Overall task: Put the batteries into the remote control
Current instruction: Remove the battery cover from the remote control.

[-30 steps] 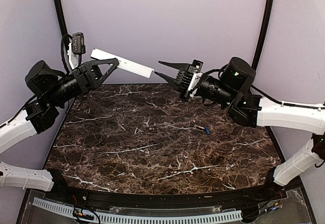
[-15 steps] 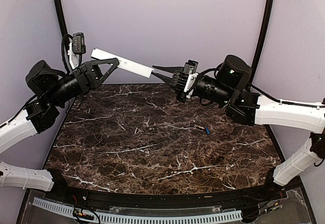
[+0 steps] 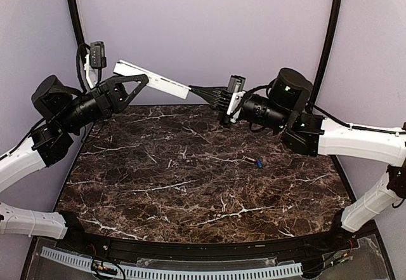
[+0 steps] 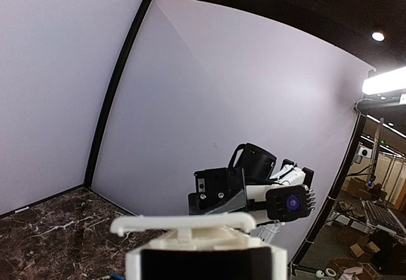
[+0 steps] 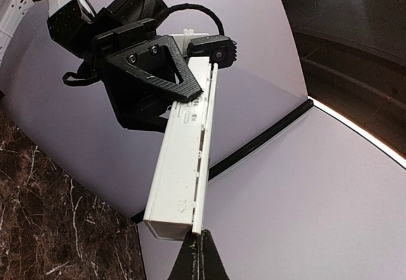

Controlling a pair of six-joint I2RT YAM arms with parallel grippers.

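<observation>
— One battery (image 3: 259, 162) lies on the marble table (image 3: 190, 191), right of centre. Remote control?
— Remote control (image 3: 152, 80) is in the air, upper left of the top view, clamped in the left gripper (image 3: 141, 78).
— Right gripper?
— Right gripper (image 3: 194, 89) has its fingers pressed together, tips at the remote's free end.

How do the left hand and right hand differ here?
The left hand is clamped on the remote control; the right hand is shut on its thin edge. The left hand holds the remote aloft; the right hand's tips pinch its free end. Both hang above the table.
</observation>
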